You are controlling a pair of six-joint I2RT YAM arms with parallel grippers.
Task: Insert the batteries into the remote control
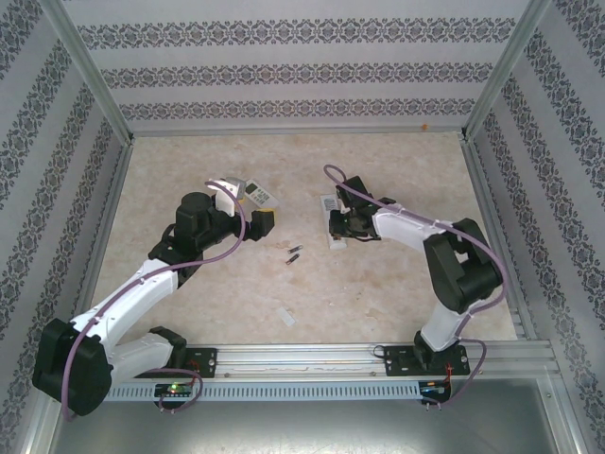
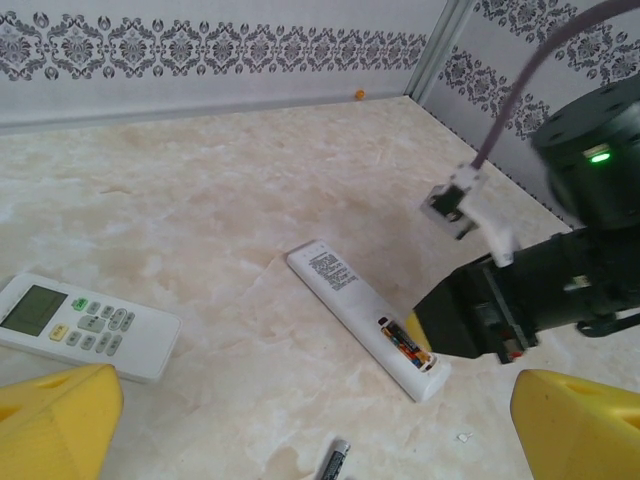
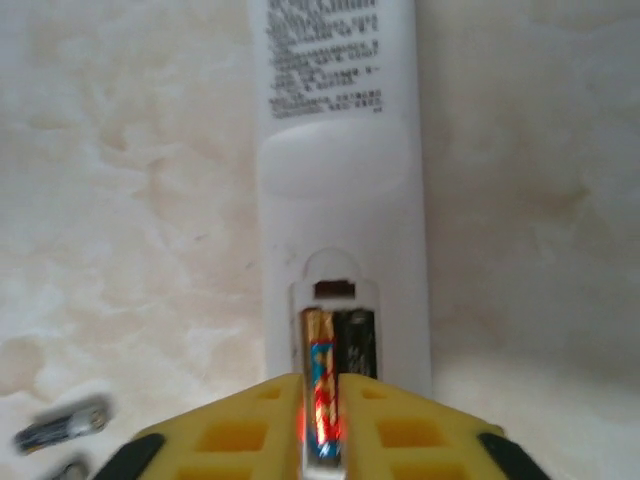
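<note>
The white remote control (image 3: 340,150) lies back up on the table with its battery bay uncovered. Two batteries lie in the bay: a colourful one (image 3: 320,370) and a dark one (image 3: 357,345). My right gripper (image 3: 320,445) hangs over the bay's near end, its yellow fingers (image 3: 230,435) a narrow slit apart on either side of the colourful battery, slightly wider than it. In the top view that gripper (image 1: 338,227) is over the remote (image 1: 328,203). Loose batteries (image 1: 294,253) lie between the arms. My left gripper (image 2: 320,425) stands wide open and empty above the table near one loose battery (image 2: 336,462).
A second white remote with a screen and buttons (image 2: 85,325) lies face up to the left, by my left gripper (image 1: 260,222). A small white piece (image 1: 286,317) rests nearer the front rail. Patterned walls with metal posts enclose the table on three sides.
</note>
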